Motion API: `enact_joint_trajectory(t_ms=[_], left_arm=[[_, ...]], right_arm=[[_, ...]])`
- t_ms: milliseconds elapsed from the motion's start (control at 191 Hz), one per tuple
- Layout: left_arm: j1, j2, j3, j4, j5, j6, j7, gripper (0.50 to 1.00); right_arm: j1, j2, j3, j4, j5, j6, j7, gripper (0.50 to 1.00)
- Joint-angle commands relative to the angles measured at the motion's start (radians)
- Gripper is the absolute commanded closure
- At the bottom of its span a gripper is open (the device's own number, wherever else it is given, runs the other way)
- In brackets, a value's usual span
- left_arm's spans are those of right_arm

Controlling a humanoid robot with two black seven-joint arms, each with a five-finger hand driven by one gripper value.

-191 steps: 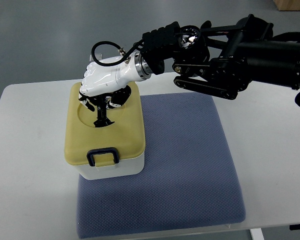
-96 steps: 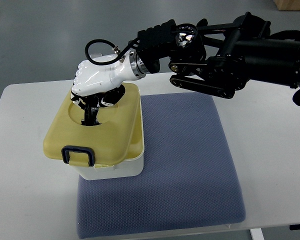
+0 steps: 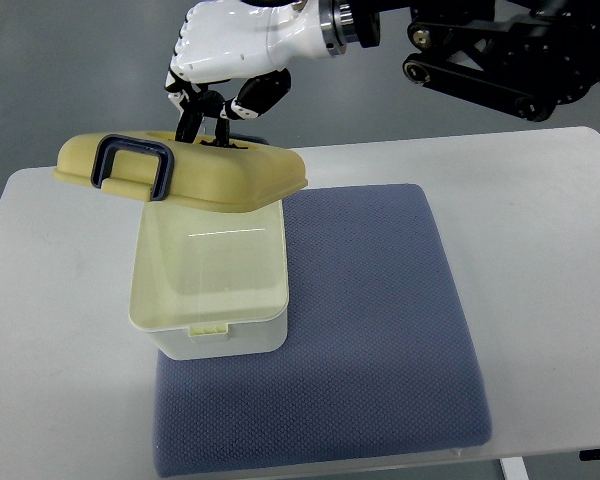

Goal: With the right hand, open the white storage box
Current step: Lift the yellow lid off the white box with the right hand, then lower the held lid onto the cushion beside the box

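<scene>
And the lid (image 3: 195,172) is up! The right hand (image 3: 230,45) has its fingers (image 3: 192,112) clamped on the knob at the lid's centre, holding it raised and tilted above the white storage box (image 3: 212,295), dark latch handle (image 3: 132,167) facing the camera. The box sits on the blue mat (image 3: 380,330) on the worktop (image 3: 60,300), its pale interior plainly exposed and looking empty. Opening looks essentially done; what seems left is carrying the lid clear and setting it down.

Right arm (image 3: 500,50) cut off above.
</scene>
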Motion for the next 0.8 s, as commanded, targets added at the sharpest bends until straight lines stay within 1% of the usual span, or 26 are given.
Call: enact_joint_trajectory(t_ms=[0,131,251,350,460,570,617,711,732,794], left_arm=[[0.0,0.0,-0.001,0.0,0.0,0.0,0.0,0.5],[0.0,0.0,0.0,0.0,0.0,0.0,0.0,0.5],[0.0,0.0,0.0,0.0,0.0,0.0,0.0,0.5],[0.0,0.0,0.0,0.0,0.0,0.0,0.0,0.5],[0.0,0.0,-0.001,0.0,0.0,0.0,0.0,0.5],[0.0,0.0,0.0,0.0,0.0,0.0,0.0,0.5],[0.0,0.0,-0.001,0.0,0.0,-0.001,0.0,0.5],[0.0,0.0,-0.001,0.0,0.0,0.0,0.0,0.5],[0.0,0.0,-0.001,0.0,0.0,0.0,0.0,0.5],[0.0,0.0,-0.001,0.0,0.0,0.0,0.0,0.5]], right_arm=[[0.004,-0.095,0.0,0.026,0.001,0.0,0.015,1.0],[-0.005,-0.212,0.0,0.051,0.002,0.0,0.02,1.0],[-0.027,-0.292,-0.003,0.052,0.002,-0.004,0.02,1.0],[-0.076,-0.372,-0.003,0.052,0.001,-0.01,0.02,1.0],[-0.14,-0.433,-0.005,0.052,0.001,-0.033,0.02,1.0],[-0.223,-0.476,-0.006,0.052,-0.001,-0.089,0.02,1.0],[-0.268,-0.49,-0.009,0.051,-0.002,-0.125,0.02,1.0],[-0.331,-0.499,-0.012,0.051,-0.007,-0.184,0.02,1.0],[-0.355,-0.499,-0.012,0.049,-0.007,-0.207,0.02,1.0],[-0.39,-0.496,-0.012,0.048,-0.01,-0.239,0.02,1.0]])
